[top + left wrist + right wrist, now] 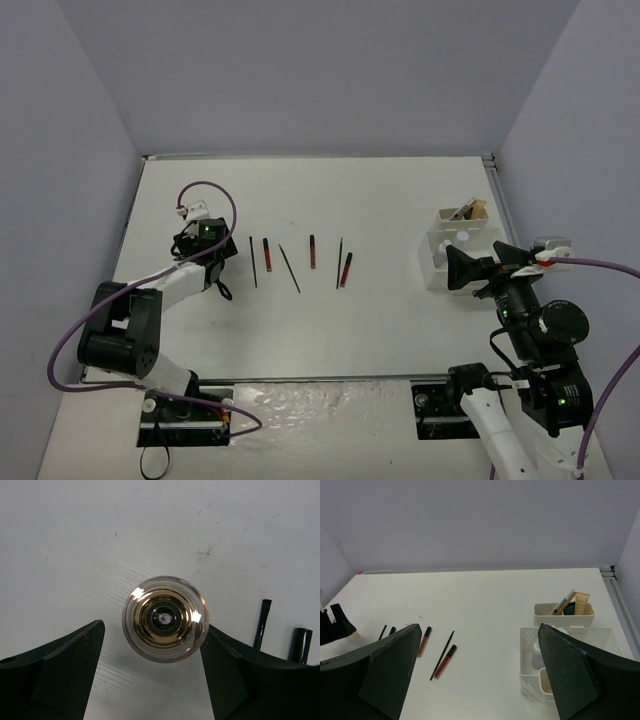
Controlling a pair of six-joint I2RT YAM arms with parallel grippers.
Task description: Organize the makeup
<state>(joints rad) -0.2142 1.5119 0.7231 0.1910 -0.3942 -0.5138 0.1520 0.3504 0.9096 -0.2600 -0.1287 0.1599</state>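
Left gripper (152, 628) is spread around the bottle (165, 618), one finger touching it, the other just off. Right gripper (479, 630) is wide open, nothing between its fingers

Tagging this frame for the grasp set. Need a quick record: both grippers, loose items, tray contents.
left gripper: open, fingers either side of a bottle, not closed on it
bottle: upright on the table, clear with a gold top
right gripper: open, empty, by the tray
loose items: six sticks, black and red, in a row
tray: white, right side, holds a pale bottle
rear bin: beige tube and a pencil
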